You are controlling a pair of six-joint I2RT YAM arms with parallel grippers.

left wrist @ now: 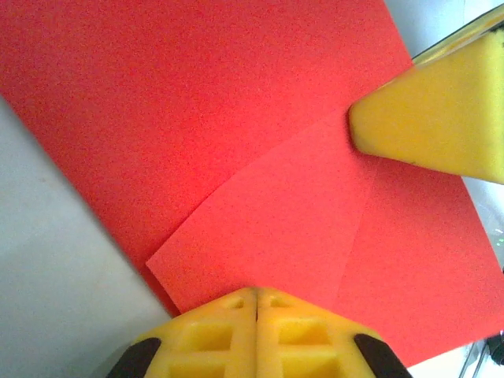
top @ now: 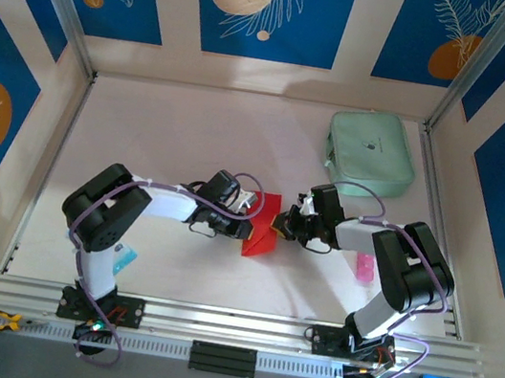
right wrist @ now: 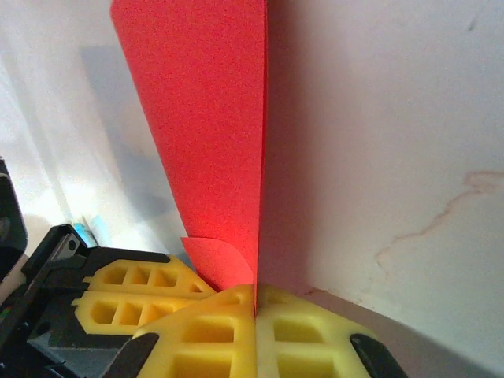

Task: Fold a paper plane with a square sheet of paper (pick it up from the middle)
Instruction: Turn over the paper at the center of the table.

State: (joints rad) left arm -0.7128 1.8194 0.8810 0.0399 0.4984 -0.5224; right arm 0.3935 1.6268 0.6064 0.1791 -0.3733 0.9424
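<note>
The left gripper (left wrist: 256, 293) presses with shut tips on, and the right gripper (right wrist: 254, 290) pinches, the thin bright red creased paper sheet (left wrist: 236, 157), likely light and limp, best held along its creases.

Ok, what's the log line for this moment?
stage: mid-fold | red sheet: one flap folded over, table centre | left gripper: shut, empty, pressing on flap | right gripper: shut on sheet edge | mint pouch: far right, apart

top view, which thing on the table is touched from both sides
The red paper, pinched by the right gripper at its right edge, with the left gripper's shut tips pressing on it. The green pouch and the pink packet lie untouched.
</note>
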